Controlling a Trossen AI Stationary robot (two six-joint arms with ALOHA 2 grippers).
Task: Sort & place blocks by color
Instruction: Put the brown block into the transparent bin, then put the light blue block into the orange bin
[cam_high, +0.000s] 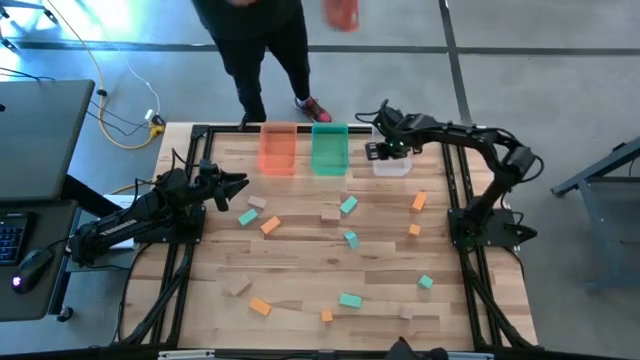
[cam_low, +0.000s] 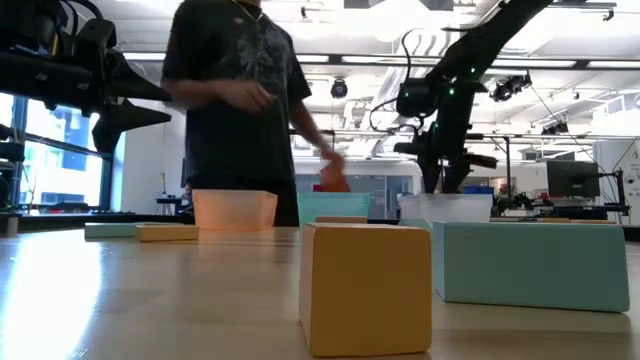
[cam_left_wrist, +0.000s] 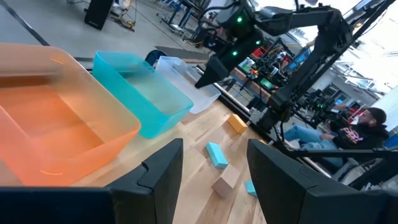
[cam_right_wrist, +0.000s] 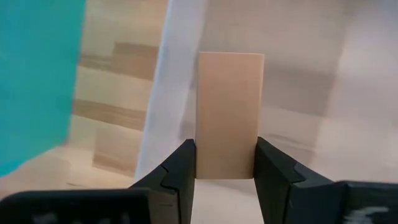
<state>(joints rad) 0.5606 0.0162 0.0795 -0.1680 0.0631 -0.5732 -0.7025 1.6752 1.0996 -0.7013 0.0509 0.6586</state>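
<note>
Hovering over the clear tray (cam_high: 392, 166), the right gripper (cam_right_wrist: 225, 163) clamps a tan block (cam_right_wrist: 228, 112) — positioned for release there. Left gripper (cam_left_wrist: 214, 163) waits parted, empty, near the orange tray (cam_high: 278, 150).

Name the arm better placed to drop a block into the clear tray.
Right. Its gripper already has its jaws shut on a tan block above the clear tray. The left gripper holds nothing and sits farther off.
</note>
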